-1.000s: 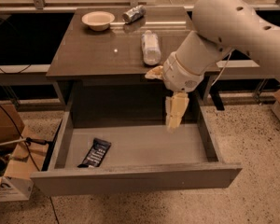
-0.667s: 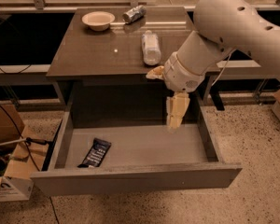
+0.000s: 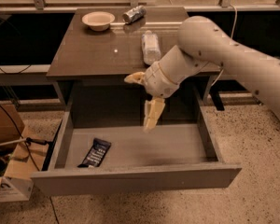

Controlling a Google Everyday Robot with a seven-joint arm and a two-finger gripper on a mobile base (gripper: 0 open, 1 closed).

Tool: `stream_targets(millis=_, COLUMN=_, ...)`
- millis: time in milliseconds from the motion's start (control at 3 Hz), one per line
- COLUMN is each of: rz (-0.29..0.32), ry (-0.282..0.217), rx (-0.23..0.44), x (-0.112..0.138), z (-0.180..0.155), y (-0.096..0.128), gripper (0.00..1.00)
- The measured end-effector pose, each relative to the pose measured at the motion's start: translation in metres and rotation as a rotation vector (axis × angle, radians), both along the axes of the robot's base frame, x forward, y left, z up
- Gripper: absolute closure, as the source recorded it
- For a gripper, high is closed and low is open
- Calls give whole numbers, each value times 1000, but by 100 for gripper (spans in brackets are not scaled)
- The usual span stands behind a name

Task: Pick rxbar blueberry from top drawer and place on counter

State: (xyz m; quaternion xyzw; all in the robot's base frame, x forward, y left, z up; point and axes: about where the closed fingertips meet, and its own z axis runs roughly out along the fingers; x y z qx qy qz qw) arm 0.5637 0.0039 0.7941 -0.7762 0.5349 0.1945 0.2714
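The rxbar blueberry (image 3: 95, 153), a dark flat bar with white lettering, lies on the bottom of the open top drawer (image 3: 135, 178), at its front left. My gripper (image 3: 140, 104) hangs over the middle of the drawer, just below the front edge of the counter (image 3: 98, 50). It is to the right of the bar and above it. Its cream fingers (image 3: 153, 115) are spread apart and hold nothing; one points down into the drawer, the other points left.
On the counter lie a clear plastic bottle (image 3: 150, 47), a silvery can (image 3: 133, 14) and a pale bowl (image 3: 98, 20). Cardboard boxes (image 3: 2, 125) and cables stand on the speckled floor left of the drawer. My arm reaches in from the right.
My gripper has moved left over the drawer, closer to the bar. The bar and the drawer have not moved.
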Motion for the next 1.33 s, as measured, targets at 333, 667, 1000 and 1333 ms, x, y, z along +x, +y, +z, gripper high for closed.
stream_targets(millis=333, rz=66, ry=27, rx=82, x=13, z=-24, y=37, gripper=0)
stream_targets(millis=667, rz=148, ry=99, rx=152, x=22, z=-64, y=86, gripper=0)
stream_targets(millis=1000, rz=172, ry=141, rx=165, x=25, z=-90, y=109, gripper=0)
stream_targets(millis=1333, rz=166, ry=207, rx=124, x=18, z=-138, y=136, gripper=0)
